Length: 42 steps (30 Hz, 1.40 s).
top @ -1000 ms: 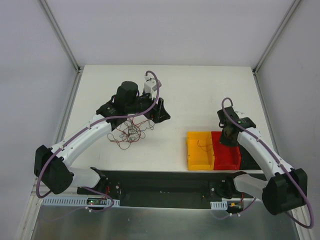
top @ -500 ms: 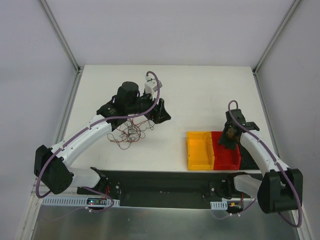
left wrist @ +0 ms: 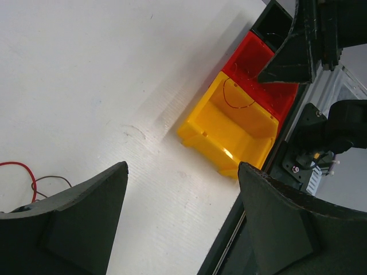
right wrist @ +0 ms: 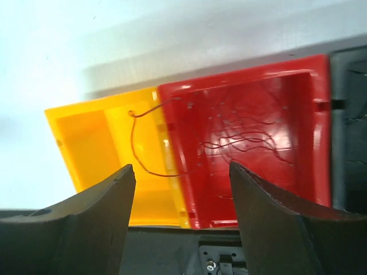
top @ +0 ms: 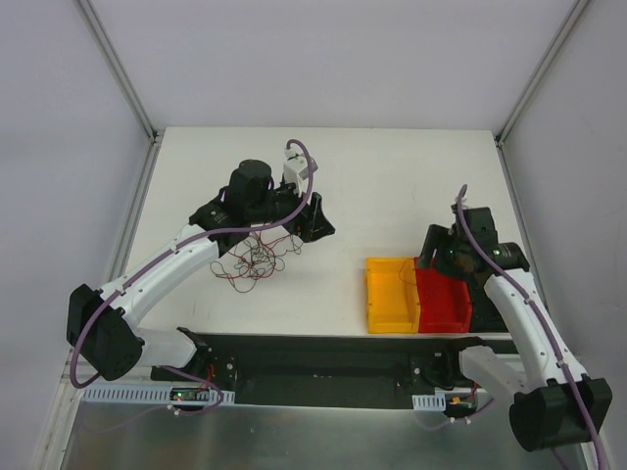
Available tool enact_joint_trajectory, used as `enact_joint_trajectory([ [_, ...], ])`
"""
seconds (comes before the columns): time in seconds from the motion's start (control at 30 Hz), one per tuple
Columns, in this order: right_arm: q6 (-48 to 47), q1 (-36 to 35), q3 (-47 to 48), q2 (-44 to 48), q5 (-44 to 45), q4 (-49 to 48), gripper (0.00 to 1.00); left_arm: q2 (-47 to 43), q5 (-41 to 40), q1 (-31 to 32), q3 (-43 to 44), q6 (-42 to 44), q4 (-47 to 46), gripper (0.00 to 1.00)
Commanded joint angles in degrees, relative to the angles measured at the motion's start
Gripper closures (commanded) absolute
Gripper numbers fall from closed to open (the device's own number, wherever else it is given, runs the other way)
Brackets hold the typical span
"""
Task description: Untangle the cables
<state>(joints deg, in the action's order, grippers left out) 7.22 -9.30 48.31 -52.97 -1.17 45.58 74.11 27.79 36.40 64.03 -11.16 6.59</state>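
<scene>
Right wrist view: the right gripper hangs with its jaws wide and nothing between them. It is above the seam where a yellow plastic bin and a red plastic bin sit touching side by side.

A dark red strand lies mostly in the yellow bin, and its upper end crosses the shared wall towards the red one. That is the likeliest trouble. If a finger brushes the draped end while the arm moves, the strand could be flicked out or dragged into the wrong bin. A few brownish wires lie in loose wavy lines on the red bin's floor. They are light enough to cling to a finger and ride out with it.

The left gripper is also spread wide and empty, with a red wire curling at the lower left of its view. Seen from the top camera, it sits high up and to the right of the tangle of hair-thin wires, left of centre on the white table. A careless pinch in the tangle would probably take several strands at once. That could tighten the knot or drag the whole clump.

The tangle is a small scribble of dark red and darker loops, flat on the table, with a few loops trailing outward. Individual strands are too fine to trace from above.
</scene>
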Motion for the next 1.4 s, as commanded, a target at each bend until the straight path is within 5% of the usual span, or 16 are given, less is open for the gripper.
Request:
enact_joint_trajectory([
  [0.0,-1.5,-6.1,3.6,-5.0,-5.4,-2.7,0.31,-1.6,-1.2,0.3,0.9,0.4,-1.1,0.23],
  [0.2,-1.2,-16.5,4.4,-9.1,0.8,-6.0,0.46,-1.9,-1.2,0.3,0.8,0.6,-1.0,0.22],
  [0.57,-4.9,-19.6,3.5,-19.1,5.7,-8.7,0.67,-2.7,-2.0,0.3,1.1,0.6,-0.5,0.16],
  [0.77,-3.5,-19.8,2.1,-17.4,6.9,-10.3,0.90,-3.0,-2.4,0.3,1.2,1.0,-0.4,0.16],
  [0.83,-3.3,-19.7,1.6,-15.9,7.3,-10.6,0.91,-2.9,-2.1,0.3,1.2,1.0,-0.3,0.16],
  [0.93,-3.6,-19.7,1.3,-15.4,7.3,-10.5,0.79,-2.8,-1.6,0.3,1.3,0.9,-0.3,0.16],
  [1.37,-2.7,-19.7,-1.3,-18.4,6.2,-12.0,0.78,-3.0,-1.4,0.3,1.2,1.1,-0.3,0.16],
])
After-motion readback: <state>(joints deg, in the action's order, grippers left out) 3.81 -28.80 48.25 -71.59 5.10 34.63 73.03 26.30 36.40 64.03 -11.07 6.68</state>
